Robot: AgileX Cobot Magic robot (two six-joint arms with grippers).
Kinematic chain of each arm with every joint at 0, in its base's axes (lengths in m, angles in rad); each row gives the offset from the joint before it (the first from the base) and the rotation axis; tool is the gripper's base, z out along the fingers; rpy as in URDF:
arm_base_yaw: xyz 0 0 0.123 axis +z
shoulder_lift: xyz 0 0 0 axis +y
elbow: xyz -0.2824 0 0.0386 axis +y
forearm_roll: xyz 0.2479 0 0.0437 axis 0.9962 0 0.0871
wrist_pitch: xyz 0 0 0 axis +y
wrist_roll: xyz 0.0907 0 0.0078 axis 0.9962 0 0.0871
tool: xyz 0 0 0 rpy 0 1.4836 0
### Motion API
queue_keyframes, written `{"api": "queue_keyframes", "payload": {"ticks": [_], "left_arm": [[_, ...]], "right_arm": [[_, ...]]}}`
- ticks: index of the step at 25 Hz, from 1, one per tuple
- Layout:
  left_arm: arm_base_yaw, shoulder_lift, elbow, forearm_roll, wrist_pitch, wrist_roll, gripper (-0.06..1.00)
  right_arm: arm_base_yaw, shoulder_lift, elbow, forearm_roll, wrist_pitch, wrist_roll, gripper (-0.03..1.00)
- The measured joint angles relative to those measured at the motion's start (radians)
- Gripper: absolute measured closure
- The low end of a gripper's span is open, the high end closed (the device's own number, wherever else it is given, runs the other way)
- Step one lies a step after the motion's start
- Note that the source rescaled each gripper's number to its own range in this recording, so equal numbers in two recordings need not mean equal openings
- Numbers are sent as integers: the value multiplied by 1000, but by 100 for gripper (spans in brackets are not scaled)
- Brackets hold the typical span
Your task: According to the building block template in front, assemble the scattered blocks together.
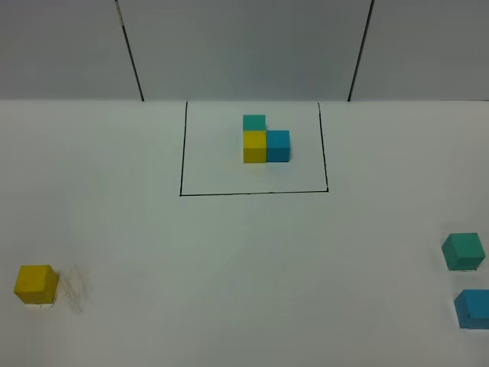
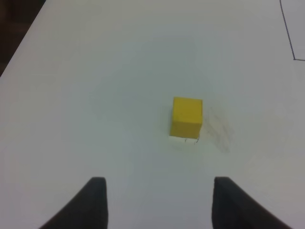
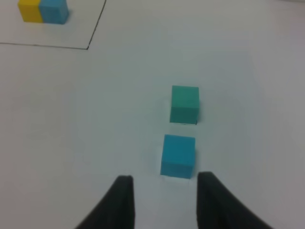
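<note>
The template [image 1: 264,139] is an L of teal-green, yellow and blue cubes inside a black-line rectangle at the table's back middle; part of it shows in the right wrist view [image 3: 43,10]. The loose yellow cube [image 1: 36,284] sits at the front left, also in the left wrist view [image 2: 186,117], ahead of my open, empty left gripper [image 2: 159,200]. The loose teal-green cube [image 1: 463,251] and blue cube [image 1: 474,308] sit at the right edge. In the right wrist view the blue cube [image 3: 177,156] lies just ahead of my open right gripper [image 3: 164,195], the teal-green cube [image 3: 184,104] beyond it.
The white table [image 1: 244,260] ends at a grey panelled wall at the back. Its left edge shows in the left wrist view [image 2: 19,47]. Faint scuff marks [image 1: 75,289] lie beside the yellow cube. Neither arm shows in the exterior high view.
</note>
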Motion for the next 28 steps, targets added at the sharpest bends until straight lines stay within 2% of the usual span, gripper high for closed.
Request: {"api": "queue_keyframes", "payload": {"ticks": [28], "left_arm": [[0, 2, 0, -8, 0, -4, 84]], "right_arm": [[0, 0, 0, 0, 0, 0, 97]]}}
